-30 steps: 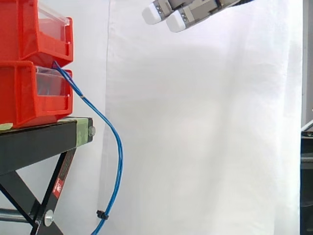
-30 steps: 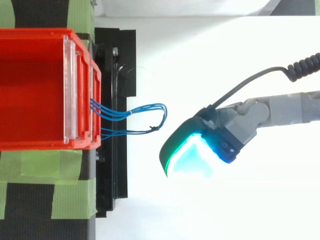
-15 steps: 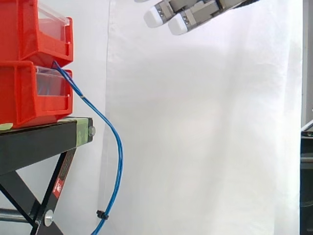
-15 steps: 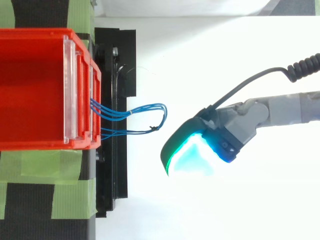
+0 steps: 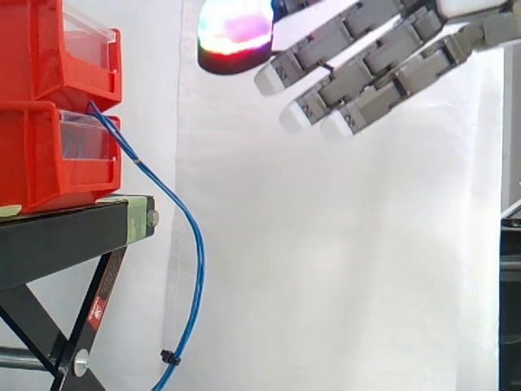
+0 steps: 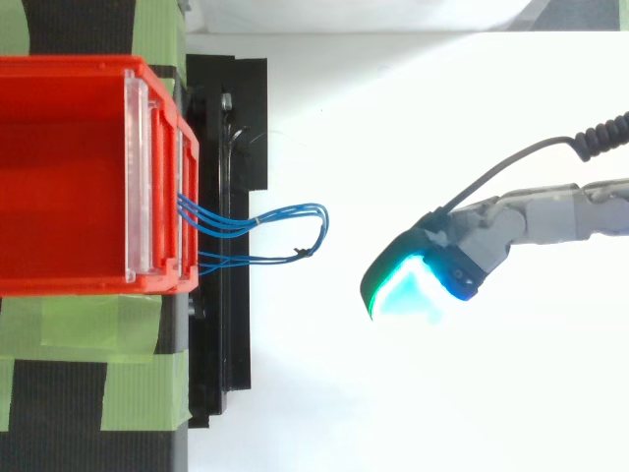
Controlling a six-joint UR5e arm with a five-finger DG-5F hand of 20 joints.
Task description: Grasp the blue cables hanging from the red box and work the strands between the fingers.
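Note:
A bundle of thin blue cables (image 5: 198,244) comes out from between the two stacked red bins (image 5: 49,155) and hangs in a loop past the stand's edge, tied low down by a small black tie (image 5: 169,357). From above, the cables (image 6: 285,211) loop out to the right of the bin front. My hand (image 5: 362,75) hovers high and to the right of the cables, apart from them. Its fingers are stretched out straight toward the lower left, and a glowing fingertip (image 5: 234,32) is above them. In the top view the hand (image 6: 482,241) lies right of the loop, holding nothing.
The bins rest on a black stand (image 5: 65,236) with green tape (image 6: 98,329) on its top. A white curtain (image 5: 342,261) backs the whole scene. Open space separates the cable loop from the hand.
The hand has come lower into the side view. From above, it has drawn back to the right, away from the cable loop. The cables have not moved.

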